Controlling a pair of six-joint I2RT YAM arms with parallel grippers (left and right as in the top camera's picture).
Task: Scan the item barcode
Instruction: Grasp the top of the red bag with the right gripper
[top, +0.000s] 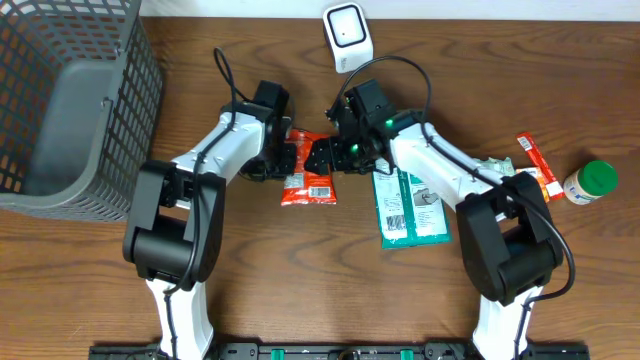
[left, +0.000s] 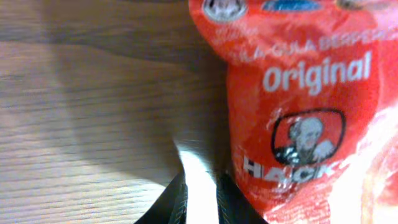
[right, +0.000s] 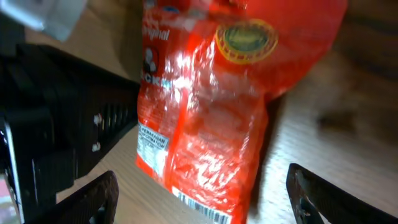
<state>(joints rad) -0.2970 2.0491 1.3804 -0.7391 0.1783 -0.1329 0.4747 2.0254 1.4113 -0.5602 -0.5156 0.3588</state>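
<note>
Short of the scanner (top: 347, 36), left end effector nearly shut just beside the red snack bag's left edge, not holding it; right end effector (top: 322, 155) spread, just beside; long axis toward scanner.

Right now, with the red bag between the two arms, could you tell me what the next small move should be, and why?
Probably close the right gripper on the red bag: its jaws stand open either side of the bag, which the left gripper seems to be beside but not holding. A hold should steady the barcode for turning toward the scanner.
</note>
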